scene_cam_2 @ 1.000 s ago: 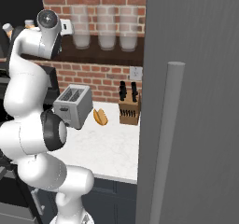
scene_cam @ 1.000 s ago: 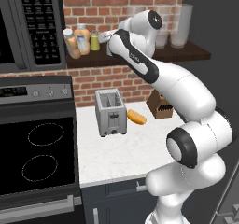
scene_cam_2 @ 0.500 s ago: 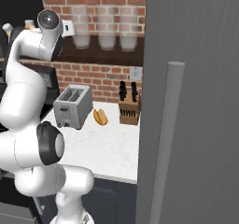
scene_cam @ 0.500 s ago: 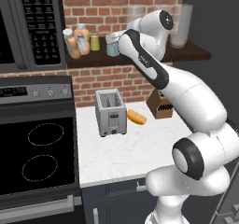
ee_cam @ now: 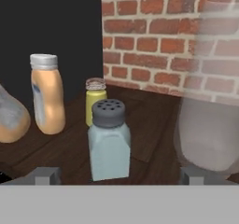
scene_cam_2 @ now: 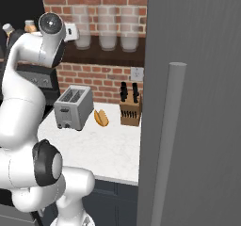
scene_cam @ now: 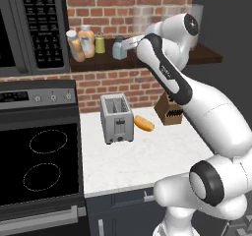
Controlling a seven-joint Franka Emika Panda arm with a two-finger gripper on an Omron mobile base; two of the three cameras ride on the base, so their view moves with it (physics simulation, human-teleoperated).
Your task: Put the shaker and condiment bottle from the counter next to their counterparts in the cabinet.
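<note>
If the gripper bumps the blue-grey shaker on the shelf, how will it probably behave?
The shaker looks like rigid glass, so probably stiff and somewhat fragile. It stands upright on a flat, squarish base, so it would likely slide rather than roll. It is taller than wide, so a high push might tip it toward the yellow-green shaker.

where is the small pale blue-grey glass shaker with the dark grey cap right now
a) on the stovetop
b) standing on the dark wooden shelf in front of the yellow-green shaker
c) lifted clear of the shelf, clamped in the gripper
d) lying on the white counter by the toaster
b: the small pale blue-grey glass shaker with the dark grey cap stands upright on the dark wooden shelf, just in front of the yellow-green shaker, with the gripper open.
</note>
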